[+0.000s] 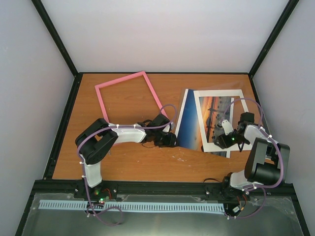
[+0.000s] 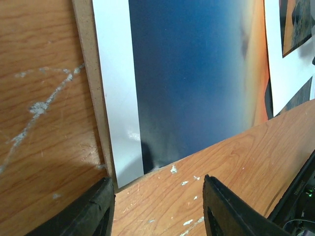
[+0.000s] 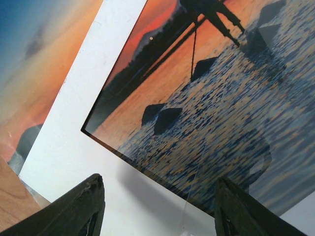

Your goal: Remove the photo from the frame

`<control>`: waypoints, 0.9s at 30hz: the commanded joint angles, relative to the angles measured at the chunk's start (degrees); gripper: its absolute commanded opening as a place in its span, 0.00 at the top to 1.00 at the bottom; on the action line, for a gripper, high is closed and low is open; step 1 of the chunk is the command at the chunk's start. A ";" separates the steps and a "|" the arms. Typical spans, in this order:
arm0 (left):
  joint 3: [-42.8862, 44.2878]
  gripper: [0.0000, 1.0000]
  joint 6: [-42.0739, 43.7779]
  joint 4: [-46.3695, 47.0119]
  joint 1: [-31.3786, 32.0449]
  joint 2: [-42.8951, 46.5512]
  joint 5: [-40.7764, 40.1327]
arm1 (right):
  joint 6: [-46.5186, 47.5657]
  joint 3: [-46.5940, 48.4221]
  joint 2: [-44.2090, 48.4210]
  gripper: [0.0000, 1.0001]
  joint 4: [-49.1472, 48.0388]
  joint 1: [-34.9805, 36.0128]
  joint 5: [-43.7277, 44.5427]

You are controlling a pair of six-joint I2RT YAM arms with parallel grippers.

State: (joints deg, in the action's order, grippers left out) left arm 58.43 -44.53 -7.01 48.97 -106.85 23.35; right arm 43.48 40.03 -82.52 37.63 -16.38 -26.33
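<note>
Both tools hang empty, fingers apart, left tool just left of the photo, right tool above it on the right half of the desk (the frame lies bare toward the far-left corner), so removal looks done and next comes only retreat.

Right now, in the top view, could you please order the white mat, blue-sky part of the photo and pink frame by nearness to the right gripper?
1. white mat, beneath the right gripper
2. blue-sky part of the photo, just left of the mat
3. pink frame, far left, toward the back
</note>
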 commanded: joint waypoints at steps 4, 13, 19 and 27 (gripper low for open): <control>2.52 0.50 0.23 1.97 -0.28 -0.20 1.25 | -0.15 -0.38 -0.45 0.40 -0.36 0.29 -0.53; 3.28 0.52 0.40 2.69 -0.28 -0.67 2.08 | -0.15 -0.39 -0.53 0.40 -0.27 0.26 -0.57; 3.86 0.52 0.50 2.45 -0.28 -1.26 2.21 | -0.15 -0.38 -0.67 0.40 -0.27 0.27 -0.48; 3.93 0.51 0.19 1.95 -0.28 -2.08 2.23 | 0.01 -0.39 -0.67 0.40 -0.26 0.23 -0.47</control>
State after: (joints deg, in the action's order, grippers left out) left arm 60.42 -44.51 -5.93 48.93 -107.68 25.12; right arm 43.48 40.03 -82.67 37.65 -16.40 -26.33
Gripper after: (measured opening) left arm 0.486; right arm 0.596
